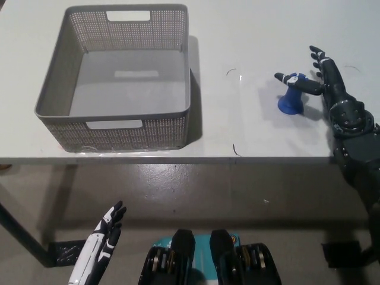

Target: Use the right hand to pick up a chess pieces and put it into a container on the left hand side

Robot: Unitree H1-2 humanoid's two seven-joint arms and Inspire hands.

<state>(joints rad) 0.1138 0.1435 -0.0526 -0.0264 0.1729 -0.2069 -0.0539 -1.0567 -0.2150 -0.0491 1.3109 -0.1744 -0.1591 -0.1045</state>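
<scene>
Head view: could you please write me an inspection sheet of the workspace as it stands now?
Surface: white table, a few small dark marks near its middle.
Job's things: blue chess piece upright at the table's right; grey basket at its left, nothing in it.
Clutter: nothing seen.
Hands: right hand open beside the piece, one finger over its top, no grasp yet; left hand open, resting below the table edge.
Cables: nothing seen.
Surroundings: bare floor under the table; a dark table leg at lower left.
</scene>
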